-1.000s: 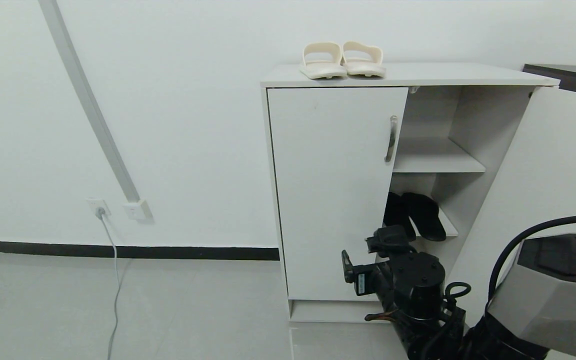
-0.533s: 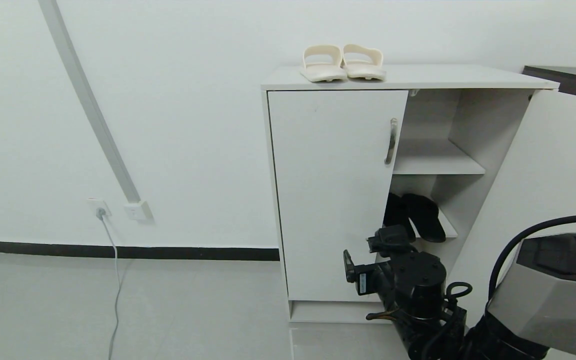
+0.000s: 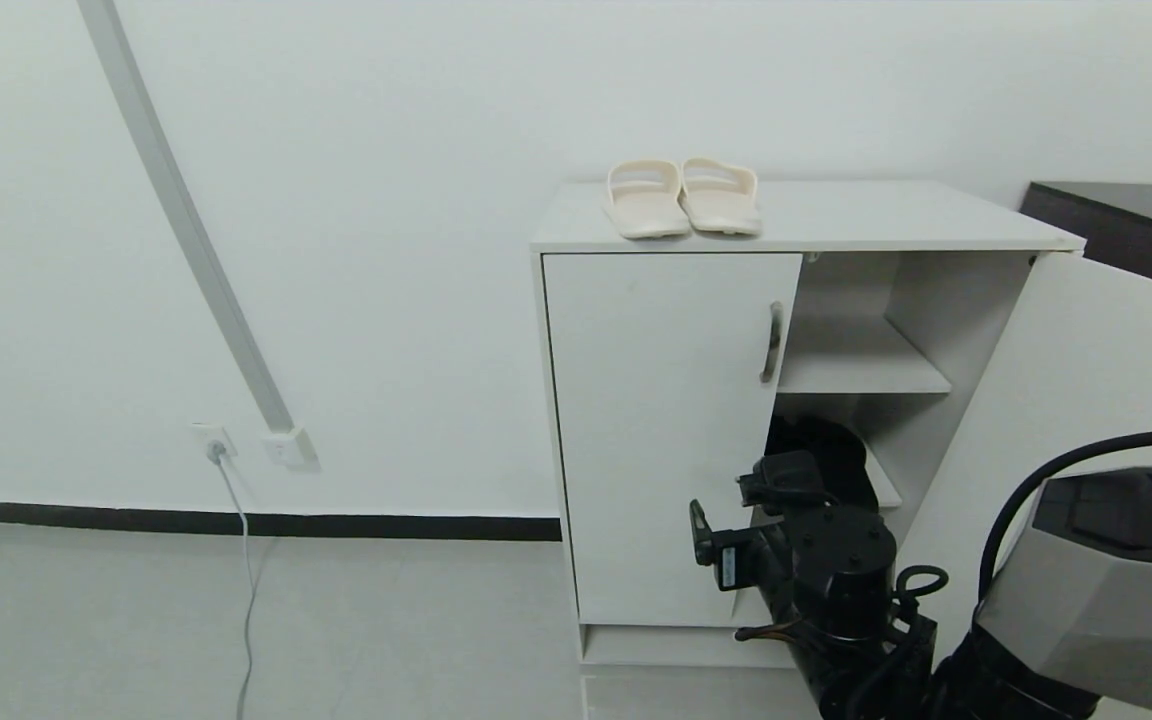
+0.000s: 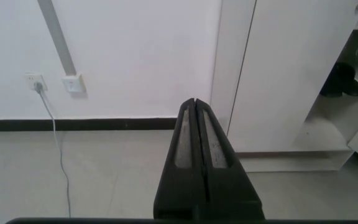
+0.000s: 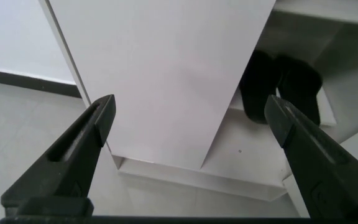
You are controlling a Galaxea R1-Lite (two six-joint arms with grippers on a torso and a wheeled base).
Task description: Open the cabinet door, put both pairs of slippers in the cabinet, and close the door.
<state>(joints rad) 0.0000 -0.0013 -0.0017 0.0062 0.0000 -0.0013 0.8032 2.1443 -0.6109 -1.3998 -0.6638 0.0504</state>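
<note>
The white cabinet (image 3: 886, 215) stands against the wall, its left door (image 3: 661, 430) closed and its right door (image 3: 1086, 380) swung open. A cream pair of slippers (image 3: 681, 197) lies on the cabinet's top. A black pair of slippers (image 3: 826, 440) rests on the lower shelf, partly hidden behind my right arm. My right gripper (image 5: 190, 106) is open and empty, low in front of the closed door (image 5: 166, 74), with the black slippers (image 5: 281, 87) beyond it. My left gripper (image 4: 194, 118) is shut on nothing, out to the left of the cabinet (image 4: 291, 74), above the floor.
An upper shelf (image 3: 861, 370) inside the cabinet is bare. A wall socket (image 3: 211, 440) with a hanging cable and a slanted conduit (image 3: 186, 230) are on the wall to the left. Dark furniture (image 3: 1126, 225) stands right of the cabinet. Open floor (image 3: 286, 630) lies on the left.
The whole head view has shifted down, so the camera has moved; the cabinet's top now shows from higher up. The right arm and the slippers keep their places.
</note>
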